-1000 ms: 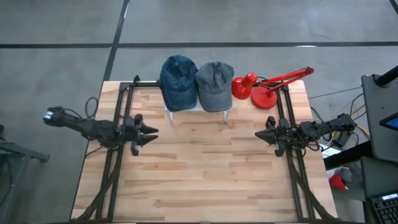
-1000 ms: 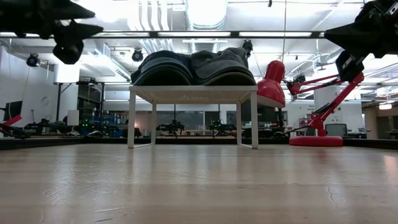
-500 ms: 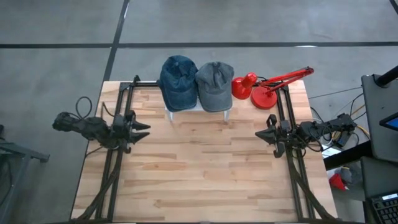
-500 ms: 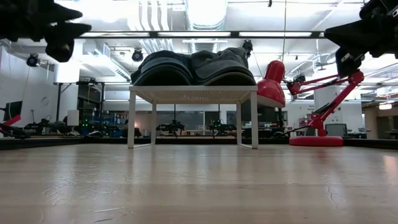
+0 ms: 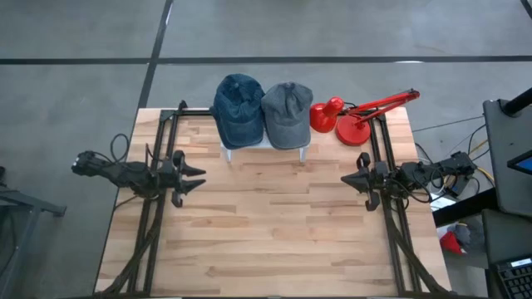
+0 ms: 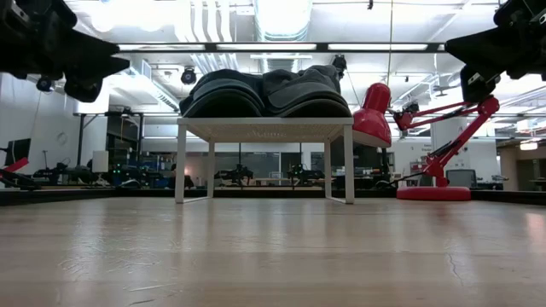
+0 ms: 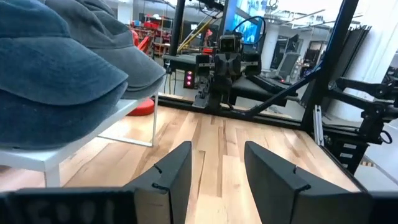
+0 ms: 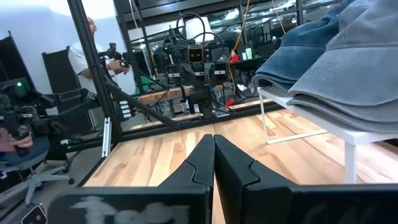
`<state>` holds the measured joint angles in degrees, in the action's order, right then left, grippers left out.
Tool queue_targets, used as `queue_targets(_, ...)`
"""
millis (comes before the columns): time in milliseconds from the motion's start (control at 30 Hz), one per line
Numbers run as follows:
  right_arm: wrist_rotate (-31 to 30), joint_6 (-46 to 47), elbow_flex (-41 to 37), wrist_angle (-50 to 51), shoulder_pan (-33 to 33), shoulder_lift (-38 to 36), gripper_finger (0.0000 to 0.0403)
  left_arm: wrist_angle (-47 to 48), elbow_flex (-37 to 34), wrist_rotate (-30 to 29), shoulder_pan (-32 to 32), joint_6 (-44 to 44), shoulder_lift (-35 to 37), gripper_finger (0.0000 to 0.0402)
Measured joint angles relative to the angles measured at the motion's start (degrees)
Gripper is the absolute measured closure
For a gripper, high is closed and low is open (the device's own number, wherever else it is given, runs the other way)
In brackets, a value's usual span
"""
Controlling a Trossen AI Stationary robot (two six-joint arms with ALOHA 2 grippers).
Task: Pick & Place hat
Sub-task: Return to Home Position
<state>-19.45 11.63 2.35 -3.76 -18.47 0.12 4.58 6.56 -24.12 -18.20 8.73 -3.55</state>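
Heading home looks like the step in hand: both caps sit on the shelf (image 5: 266,142) at the far edge of the table (image 5: 274,232), and neither arm carries anything. The left gripper (image 5: 198,177) hangs above the table's left side, well apart from the shelf, its fingers (image 7: 176,174) spread with only bare wood showing between them. The right gripper (image 5: 344,179) hangs over the right side, its fingers (image 8: 203,163) pressed together on nothing.

With no hat left on the table, I judge the placing done. What remains is for each arm to fold back to its rest pose. That calls for no grasp, only a path that stays clear of the shelf and the lamp (image 5: 356,123).

The blue cap (image 5: 238,100) looks like washed denim, soft and slightly mottled, with a domed crown stitched in panels. The grey cap (image 5: 287,104) lies on its right, touching it, and seems a faded cotton of the same rounded shape. Both are limp enough to sag and overhang the shelf's edges.

The shelf is a thin, flat white top on slim straight legs, probably metal, standing clear above the table. The table is pale wood glued up in long strips, smooth with a dull sheen. The lamp is glossy red, with a round base, a jointed arm and a bell-shaped shade, and it stands just beside the shelf on the grey cap's side
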Motion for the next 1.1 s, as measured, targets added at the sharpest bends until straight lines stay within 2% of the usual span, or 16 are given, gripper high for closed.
queue_targets(200, -2.09, 2.4, -1.78, 0.5, 0.04, 0.04, 0.0394, -0.2, -2.21, -0.59, 0.0, -0.03, 0.83, 0.0252)
queue_targets(567, 0.56, -4.29, -1.84, 0.58, 0.01, 0.48, 0.0394, -1.02, -3.68, -2.06, 0.08, -0.18, 1.35, 0.0252)
queue_targets(733, 0.4, -8.68, -1.84, 0.55, 0.01, 0.48, 0.0394, -1.03, -3.72, -5.71, 0.08, -0.79, 1.35, 0.0252)
queue_targets(1100, 0.27, -8.87, -1.84, 0.55, 0.01, 0.46, 0.0394, -0.74, -3.79, -6.54, 0.07, -0.21, 1.35, 0.0252)
